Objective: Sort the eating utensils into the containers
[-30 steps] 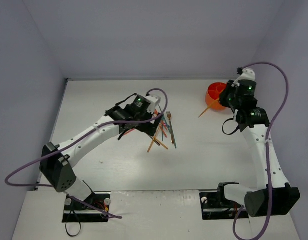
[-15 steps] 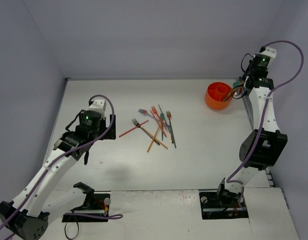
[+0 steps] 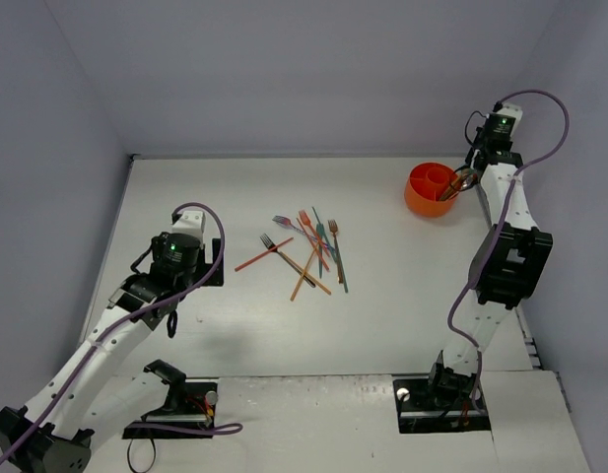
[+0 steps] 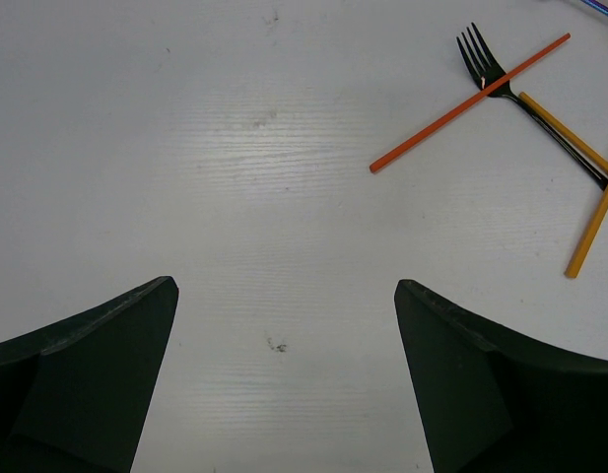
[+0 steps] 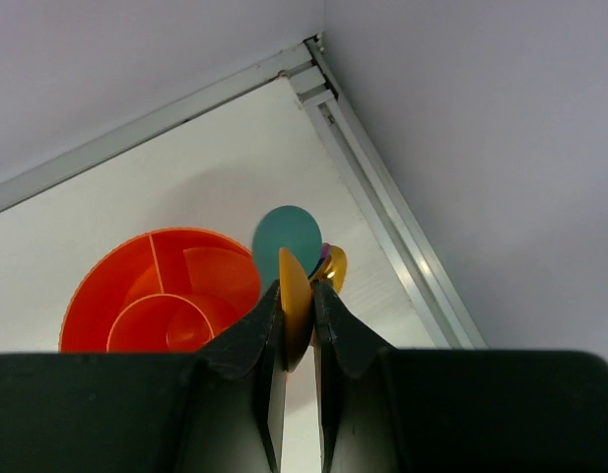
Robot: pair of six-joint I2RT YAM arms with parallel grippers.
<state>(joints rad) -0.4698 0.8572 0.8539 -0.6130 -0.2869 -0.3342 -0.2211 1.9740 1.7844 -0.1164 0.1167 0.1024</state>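
The eating utensils [image 3: 308,251] lie in a crossed heap at mid-table, on the surface and well apart from the orange container [image 3: 418,204], which stands near the far right corner and is divided inside into compartments. Right gripper [image 5: 296,296]: jaws pressed together, pinching a gold spoon [image 5: 294,313] just beside the container's right rim; contact with the rim cannot be determined. A teal spoon [image 5: 287,232] shows directly behind it. Left gripper [image 4: 284,286]: jaws spread wide, nothing between them, above bare table [image 3: 402,296] to the left of the heap. Nearest items are a black fork [image 4: 481,64] crossed by an orange stick [image 4: 468,103].
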